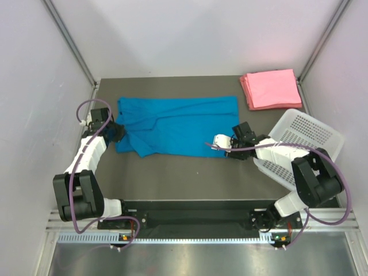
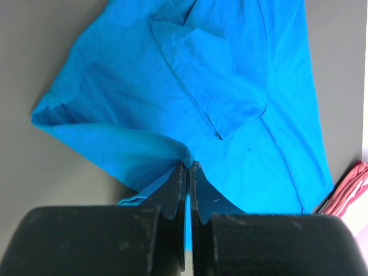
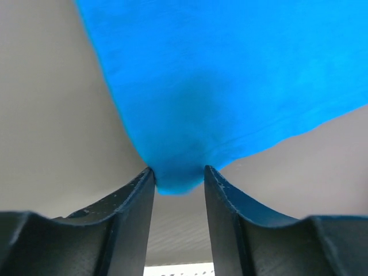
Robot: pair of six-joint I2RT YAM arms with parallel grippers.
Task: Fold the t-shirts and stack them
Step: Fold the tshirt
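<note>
Across the middle of the dark table [image 1: 172, 172] lies the blue t-shirt [image 1: 178, 123], spread flat with its long side running left to right and wrinkled at the left end.

Left gripper [image 1: 118, 133]: at the shirt's left edge. Wrist view shows the jaws closed tight, with a fold of blue cloth pinched between the tips [image 2: 188, 167]. The cloth rises in a ridge toward the pinch. A sleeve [image 2: 218, 86] lies folded over onto the shirt body beyond it.

Right gripper [image 1: 218, 142]: at the shirt's near right corner. Wrist view shows the jaws part way apart, with a bunched corner of the hem filling the gap [image 3: 179, 175] and touching both fingers [image 3: 138, 195]. The cloth [image 3: 230, 75] draws in like a funnel toward that point, but it is not gripped yet; the jaws are still closing on it. Bare table shows on either side of the bunch.

Pink t-shirts [image 1: 270, 87]: folded into flat rectangles and stacked at the far right corner of the table, apart from the blue one. An edge of the stack [image 2: 351, 190] shows in the left wrist view.

White perforated basket [image 1: 305, 135]: tilted at the right side, near the pink stack and just beside the right arm
</note>
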